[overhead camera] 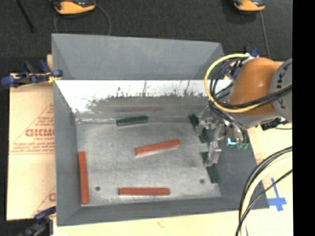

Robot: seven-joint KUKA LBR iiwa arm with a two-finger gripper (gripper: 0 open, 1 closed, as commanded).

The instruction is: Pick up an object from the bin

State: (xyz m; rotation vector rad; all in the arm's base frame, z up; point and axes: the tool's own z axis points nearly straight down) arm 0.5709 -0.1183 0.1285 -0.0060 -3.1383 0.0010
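We see a rounded orange cover (253, 85) just above the grey metal gripper (204, 146). Yellow and black cables (209, 76) loop round that cover, and a small cyan light (231, 141) sits beside the gripper's body.

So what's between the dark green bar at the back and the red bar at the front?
One tilted red bar, mid-floor, touching neither; camera view.
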